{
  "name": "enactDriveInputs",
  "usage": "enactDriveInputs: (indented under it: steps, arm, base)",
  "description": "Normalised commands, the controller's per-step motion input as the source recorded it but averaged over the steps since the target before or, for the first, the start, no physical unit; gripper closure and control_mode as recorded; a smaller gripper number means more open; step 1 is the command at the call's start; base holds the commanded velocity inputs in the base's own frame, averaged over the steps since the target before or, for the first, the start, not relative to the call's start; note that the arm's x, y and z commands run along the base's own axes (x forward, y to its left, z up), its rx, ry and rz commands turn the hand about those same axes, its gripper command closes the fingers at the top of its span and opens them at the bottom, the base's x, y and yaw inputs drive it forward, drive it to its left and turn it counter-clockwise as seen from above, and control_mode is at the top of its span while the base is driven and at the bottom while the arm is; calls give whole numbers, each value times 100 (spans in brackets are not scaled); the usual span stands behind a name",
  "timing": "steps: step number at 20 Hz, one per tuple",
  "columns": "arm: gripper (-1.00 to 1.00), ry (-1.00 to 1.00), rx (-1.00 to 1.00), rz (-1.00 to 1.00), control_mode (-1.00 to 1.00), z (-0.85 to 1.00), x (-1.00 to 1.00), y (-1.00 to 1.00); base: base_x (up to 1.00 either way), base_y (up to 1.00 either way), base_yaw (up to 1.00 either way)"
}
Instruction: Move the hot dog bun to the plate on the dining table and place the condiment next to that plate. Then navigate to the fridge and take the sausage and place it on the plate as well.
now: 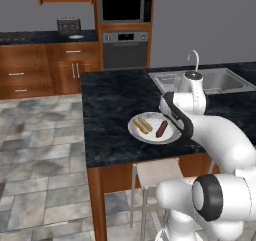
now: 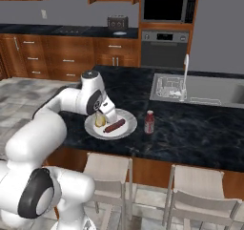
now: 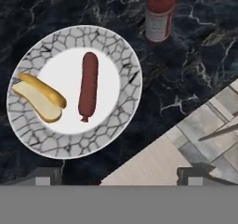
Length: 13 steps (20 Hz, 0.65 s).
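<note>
Wide-open empty gripper [image 3: 118, 176] hovers over plate [image 3: 118, 56] holding sausage [image 3: 88, 86] and hot dog bun [image 3: 39, 97], condiment [image 3: 159, 13] beside; task looks complete.

White rounded arm [image 1: 220, 135] segments, black joint bands, glossy shell.

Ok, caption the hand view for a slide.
Sausage and hot dog bun side by side on the plate, condiment beside it.
</note>
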Motion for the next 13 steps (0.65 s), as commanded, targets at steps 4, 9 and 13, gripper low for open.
enactDriveInputs:
  steps: [4, 9, 13]
  arm:
    - [-100, -10, 0, 3, -100, 46, -88, 7]
    - [-100, -15, 0, 4, -100, 62, -83, 2]
    - [-100, -16, 0, 1, -100, 70, -78, 2]
  base:
    - [0, 0, 0]
    - [0, 0, 0]
    - [0, 0, 0]
